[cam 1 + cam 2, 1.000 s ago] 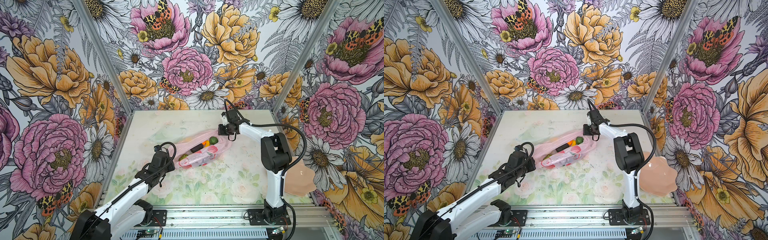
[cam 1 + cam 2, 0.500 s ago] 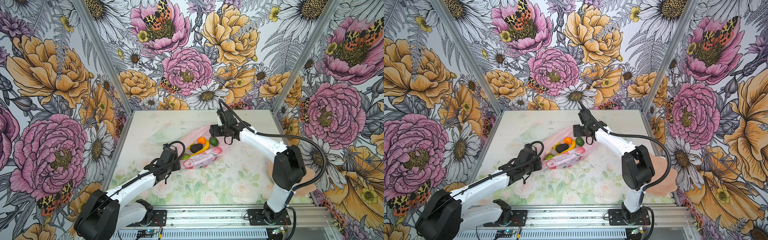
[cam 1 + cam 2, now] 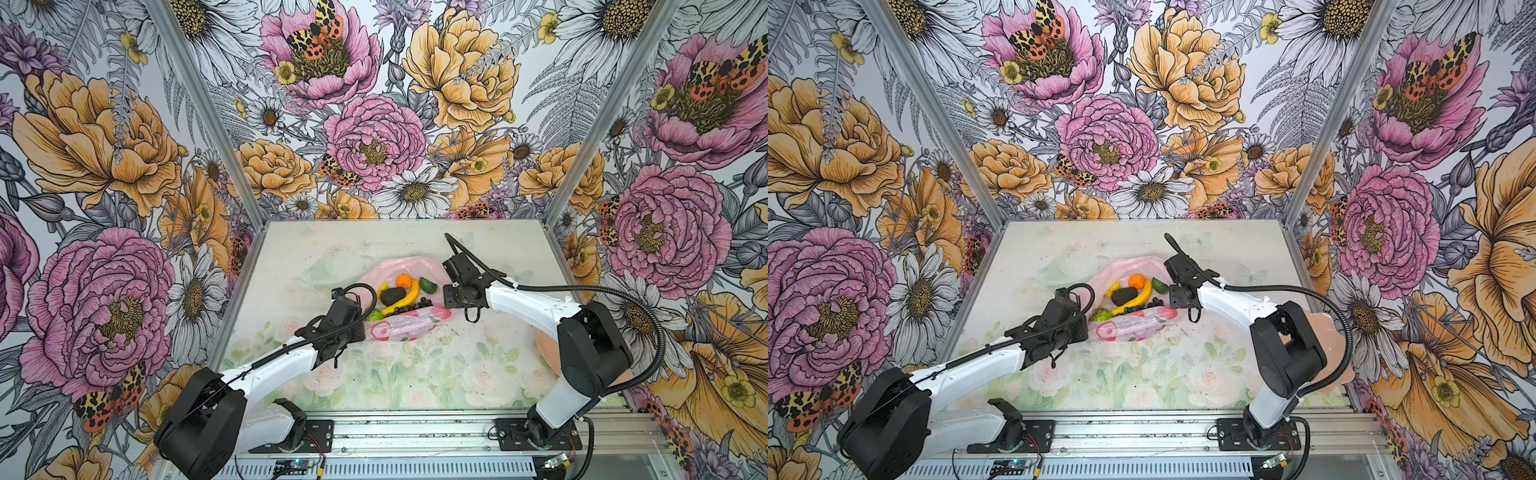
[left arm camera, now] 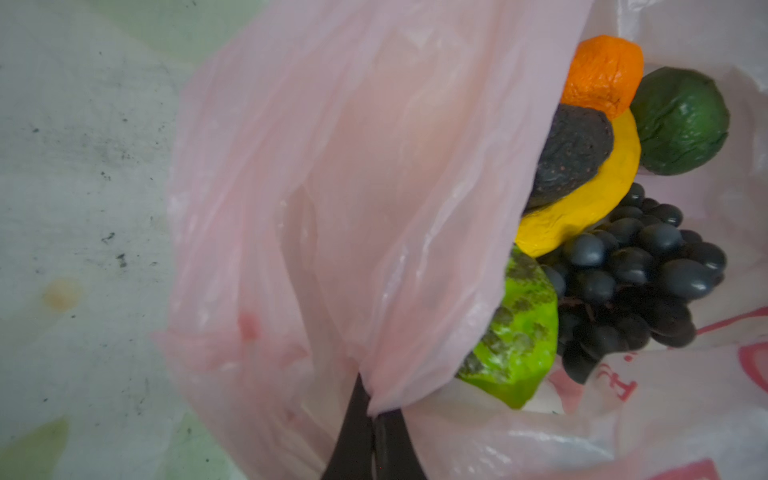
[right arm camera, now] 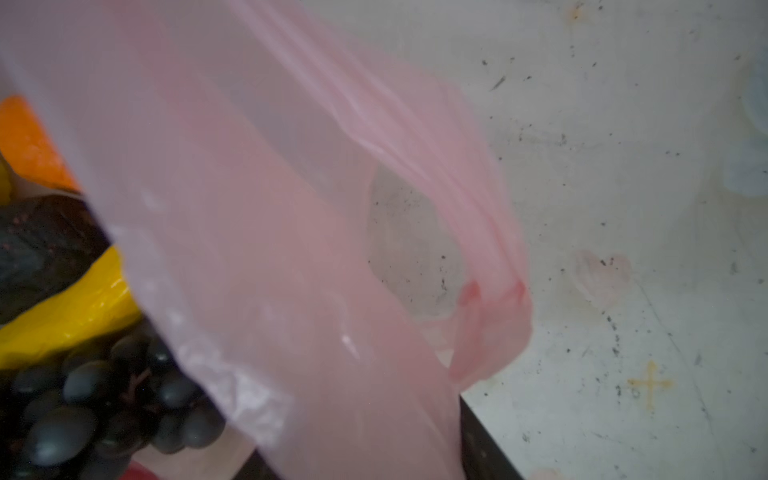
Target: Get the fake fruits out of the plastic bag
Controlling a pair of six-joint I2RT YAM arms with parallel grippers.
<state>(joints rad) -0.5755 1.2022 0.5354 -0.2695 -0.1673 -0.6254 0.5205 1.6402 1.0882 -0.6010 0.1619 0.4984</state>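
**Both claws at the pink bag, fruit heaped in its open mouth**

The left claw (image 4: 371,409) has its two black fingers pressed together on a fold of the thin, crinkly, translucent pink plastic bag (image 4: 374,187). The film rises from that pinch like a curtain. The right claw (image 3: 445,297) sits at the bag's opposite edge. The right wrist view shows two dark fingers spread apart with pink film draped between them and a handle loop (image 5: 490,332) hanging beside them. This claw is open, but just how wide, and whether it is moving, cannot be told.

Between the claws the bag lies mid-table with its mouth spread. The fake fruits rest inside in one touching heap:

- a round orange (image 3: 404,281)
- a curved yellow banana (image 3: 409,296)
- a blackish rough-skinned oval fruit (image 3: 392,295) against the banana
- a smooth dark green fruit (image 3: 428,284)
- a dark purple grape bunch (image 3: 411,307)
- a bumpy lime-green citrus (image 3: 374,316)
- a small yellow lemon (image 3: 382,287)

Red-and-white print marks the bag's near side.

The table (image 3: 415,374) is pale with a faded flower print, scuffed with dark specks. A faded pale green print shows just beyond the bag. A peach-pink scalloped plate (image 3: 1327,332) sits at the right edge, partly behind the right arm. Bold floral wallpaper (image 3: 374,137) covers the walls all round.
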